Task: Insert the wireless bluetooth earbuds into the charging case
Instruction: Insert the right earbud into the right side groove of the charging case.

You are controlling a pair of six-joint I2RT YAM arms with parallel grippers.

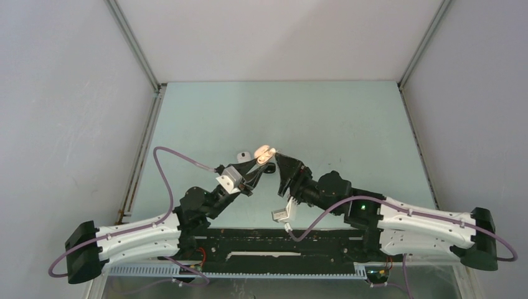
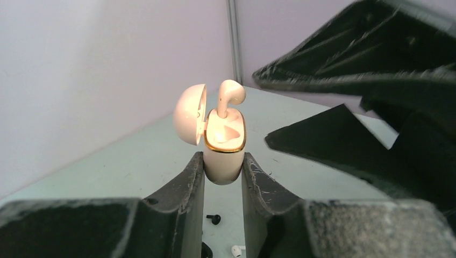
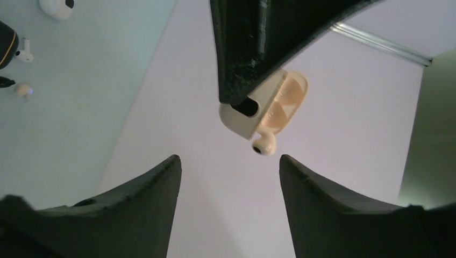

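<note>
Left gripper (image 2: 222,160) is clamped tight on the cream charging case (image 2: 225,137), holding it up off the table (image 2: 134,161) with its lid (image 2: 189,113) swung open toward nine o'clock. One pale earbud (image 2: 230,97) stands stem-down in the case's slot, its head poking out at twelve. Right gripper (image 3: 228,158) hangs just beside the case, at about four o'clock seen from above, fingers spread apart and holding nothing.

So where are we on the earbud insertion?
Done: the cream charging case is open, clamped in the left claw, with one cream earbud standing in a slot.
In hand: the right claw hangs open close by, holding nothing. The bud sits high, so it may not be fully seated.
Left: the neighbouring slot looks empty, loose earbuds lie on the table, and the lid is up.
</note>
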